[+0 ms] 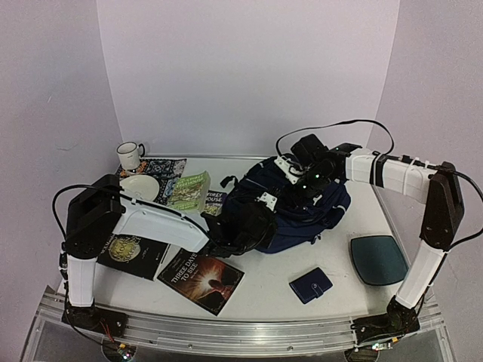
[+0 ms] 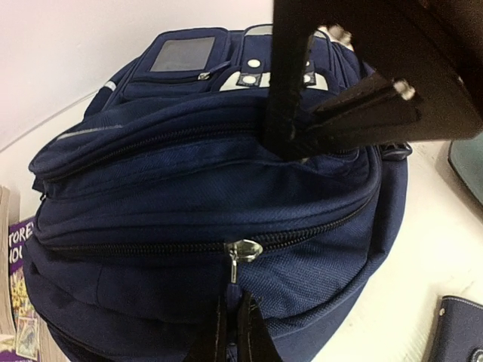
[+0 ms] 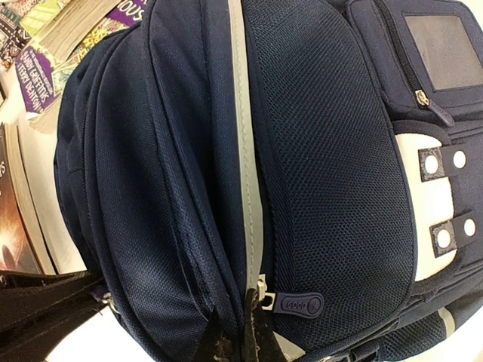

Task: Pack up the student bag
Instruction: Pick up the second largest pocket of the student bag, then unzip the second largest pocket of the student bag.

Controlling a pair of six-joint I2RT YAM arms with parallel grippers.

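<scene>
The student bag [image 1: 302,215], a navy backpack with white piping, lies on its back in the middle of the table. My left gripper [image 1: 245,230] is at its near-left end. In the left wrist view, my left gripper [image 2: 232,332] is shut on the navy pull tab hanging from the silver zip slider [image 2: 246,250] of a closed zip. My right gripper [image 1: 302,179] is over the middle of the bag. In the right wrist view, my right gripper [image 3: 240,332] is shut on a fold of bag fabric beside the white piping [image 3: 245,151], next to a rubber zip pull [image 3: 299,304].
A navy wallet [image 1: 310,285] and a teal case [image 1: 377,259] lie to the right front. Books lie to the left: a dark-covered one [image 1: 201,279], a black one [image 1: 132,253] and a green one [image 1: 189,190]. A mug [image 1: 130,155] and a plate [image 1: 139,187] are at the back left.
</scene>
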